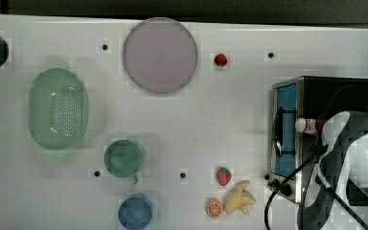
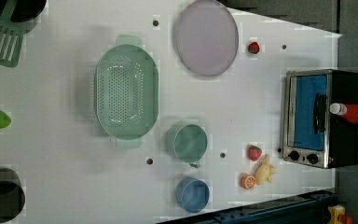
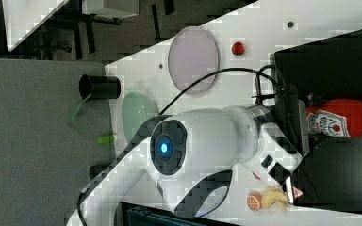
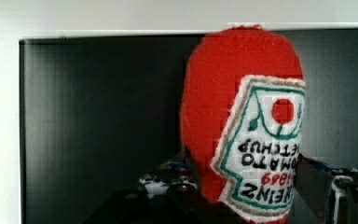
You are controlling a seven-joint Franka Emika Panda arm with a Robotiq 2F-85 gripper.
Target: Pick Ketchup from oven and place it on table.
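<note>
The ketchup [image 4: 242, 102], a red bottle with a white-and-red label, lies on its side on the black top of the oven [image 2: 347, 86]. Its white cap [image 1: 303, 125] points toward the oven's silver front and blue glass door [image 1: 287, 98]. My gripper [image 4: 247, 189] is shut on the ketchup at the cap end, with a dark finger [image 4: 182, 189] against each side. In the right view the red bottle [image 3: 346, 117] lies just past my wrist. The white arm [image 1: 354, 158] covers most of the bottle in the top view. The white table [image 1: 230, 110] spreads out in front of the oven.
On the table are a lilac plate [image 1: 160, 54], a green colander [image 1: 57, 108], a green cup [image 1: 122, 158], a blue cup [image 1: 135, 212], two strawberries [image 1: 221, 59] [image 1: 224, 176], an orange slice [image 1: 214, 208] and a banana [image 1: 239, 197]. A black cable [image 1: 287, 182] hangs by the oven's front.
</note>
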